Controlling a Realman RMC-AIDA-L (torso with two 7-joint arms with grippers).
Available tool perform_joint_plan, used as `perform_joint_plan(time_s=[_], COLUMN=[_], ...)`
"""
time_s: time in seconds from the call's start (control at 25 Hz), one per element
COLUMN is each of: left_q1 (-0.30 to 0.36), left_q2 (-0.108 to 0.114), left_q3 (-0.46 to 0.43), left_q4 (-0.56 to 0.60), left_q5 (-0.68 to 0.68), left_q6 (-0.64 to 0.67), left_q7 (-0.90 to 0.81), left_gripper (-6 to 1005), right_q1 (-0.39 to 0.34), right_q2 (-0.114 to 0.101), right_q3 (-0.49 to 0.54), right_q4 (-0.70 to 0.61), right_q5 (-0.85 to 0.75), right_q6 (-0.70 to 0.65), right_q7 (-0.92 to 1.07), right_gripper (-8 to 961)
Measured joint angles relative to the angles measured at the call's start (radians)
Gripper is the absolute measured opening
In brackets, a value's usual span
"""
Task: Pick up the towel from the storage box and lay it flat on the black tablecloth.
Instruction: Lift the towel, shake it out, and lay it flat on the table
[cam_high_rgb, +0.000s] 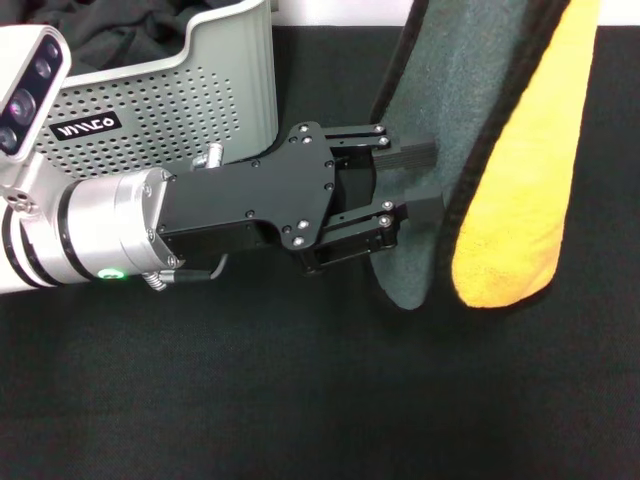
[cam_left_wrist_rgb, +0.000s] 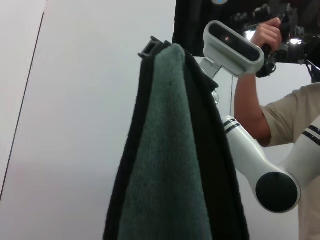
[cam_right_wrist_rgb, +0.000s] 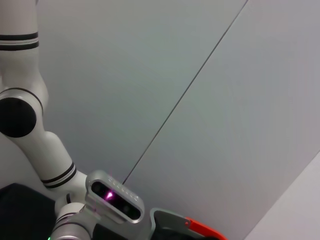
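Observation:
The towel (cam_high_rgb: 520, 200) hangs upright from above the black tablecloth (cam_high_rgb: 300, 400), its orange-yellow face to the right and its grey reverse (cam_high_rgb: 440, 110) to the left, with dark edging. My left gripper (cam_high_rgb: 415, 180) is open, its fingertips across the grey side, near its right edge, level with the lower part of the towel. In the left wrist view the towel (cam_left_wrist_rgb: 170, 165) hangs from my right gripper (cam_left_wrist_rgb: 150, 47), which pinches its top corner. The storage box (cam_high_rgb: 170, 100) stands at the back left, behind the left arm.
A dark grey-black cloth (cam_high_rgb: 120, 30) lies inside the storage box. A person (cam_left_wrist_rgb: 280, 130) stands beyond the right arm in the left wrist view. The right wrist view shows the left arm (cam_right_wrist_rgb: 30, 130) and a grey wall.

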Motion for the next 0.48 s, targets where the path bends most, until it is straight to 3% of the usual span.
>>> perform_joint_plan(time_s=[0.48], left_q1=[-0.002], left_q2=[0.000], left_q3=[0.006], left_q4=[-0.024], left_q5=[0.006], left_q6=[0.004], left_q7=[-0.001], left_gripper=[378], right_q1=[0.033], right_q2=[0.035], right_q3=[0.000], right_q4=[0.009], right_q5=[-0.064], right_q6=[-0.044], right_q7=[0.000], right_gripper=[31])
